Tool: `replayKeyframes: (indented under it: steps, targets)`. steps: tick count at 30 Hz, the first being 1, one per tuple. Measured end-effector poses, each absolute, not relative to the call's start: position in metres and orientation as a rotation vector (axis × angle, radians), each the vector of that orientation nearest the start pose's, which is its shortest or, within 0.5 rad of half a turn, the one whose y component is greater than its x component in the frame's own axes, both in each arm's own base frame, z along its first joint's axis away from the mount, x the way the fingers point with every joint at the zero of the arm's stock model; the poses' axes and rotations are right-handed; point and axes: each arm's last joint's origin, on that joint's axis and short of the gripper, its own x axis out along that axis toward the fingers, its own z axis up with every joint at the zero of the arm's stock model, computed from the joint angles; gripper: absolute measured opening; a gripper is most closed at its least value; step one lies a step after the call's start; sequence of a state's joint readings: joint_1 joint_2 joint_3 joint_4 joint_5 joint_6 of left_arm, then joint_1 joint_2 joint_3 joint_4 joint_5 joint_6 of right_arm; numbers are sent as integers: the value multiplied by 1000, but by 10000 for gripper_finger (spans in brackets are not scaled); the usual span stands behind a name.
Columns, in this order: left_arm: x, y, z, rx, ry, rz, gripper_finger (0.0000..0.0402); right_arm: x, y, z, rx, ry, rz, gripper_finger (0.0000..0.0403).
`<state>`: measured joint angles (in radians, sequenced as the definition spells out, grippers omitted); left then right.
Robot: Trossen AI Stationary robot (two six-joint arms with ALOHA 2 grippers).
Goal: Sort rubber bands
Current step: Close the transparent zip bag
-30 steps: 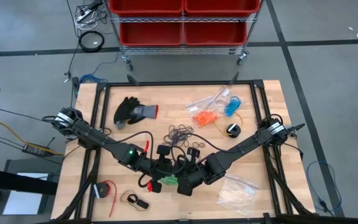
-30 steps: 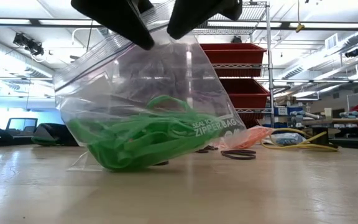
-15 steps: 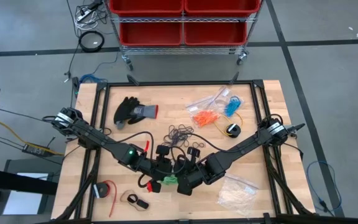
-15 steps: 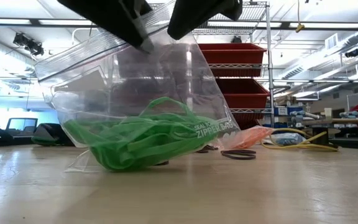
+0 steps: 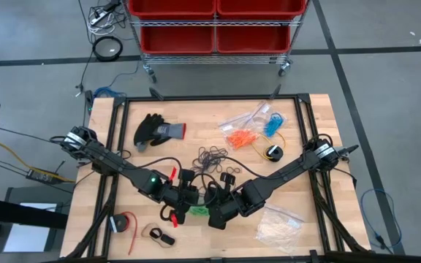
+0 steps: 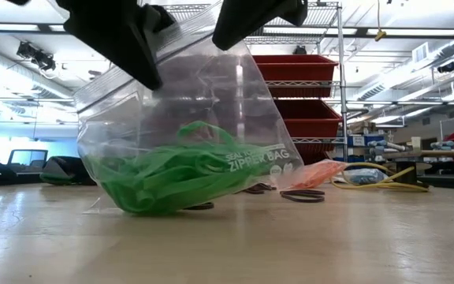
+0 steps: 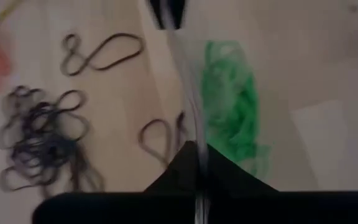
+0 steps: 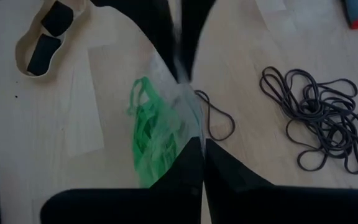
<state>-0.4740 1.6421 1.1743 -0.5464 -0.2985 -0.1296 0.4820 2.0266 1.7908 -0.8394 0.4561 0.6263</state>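
Held up at lower centre of the high view: clear zipper bag (image 6: pixel 187 118) of green rubber bands (image 6: pixel 180 177), left gripper (image 6: pixel 128 47) and right gripper (image 6: pixel 247 20) each clamped on its top edge. Loose black bands (image 5: pixel 212 155) heaped just above, mid-frame.

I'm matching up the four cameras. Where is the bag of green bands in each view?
High: green bands low centre, between the grippers.
Low: bag left of centre, hanging onto the table.
Left wrist: right of centre.
Right wrist: left of centre.
Shared landmark: black band pile.
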Motion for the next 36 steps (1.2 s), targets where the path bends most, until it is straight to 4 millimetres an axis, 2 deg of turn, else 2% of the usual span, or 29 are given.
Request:
replayKeyframes:
  steps: [6, 17, 22, 27, 32, 36]
  targets:
    - [303, -147, 230, 231, 934, -124, 11, 390, 189, 259, 96, 911, -270, 0]
    - [299, -143, 227, 245, 982, -68, 142, 390, 190, 259, 97, 913, -267, 0]
    - [295, -139, 225, 272, 1028, -7, 158, 389, 190, 259, 100, 917, -262, 0]
    - [292, -138, 223, 288, 1056, -2, 122, 389, 190, 259, 100, 917, -261, 0]
    - [291, -138, 223, 294, 1065, -11, 20, 389, 190, 259, 100, 917, -261, 0]
    - [294, -140, 224, 270, 1045, -44, 6, 389, 190, 259, 100, 917, -261, 0]
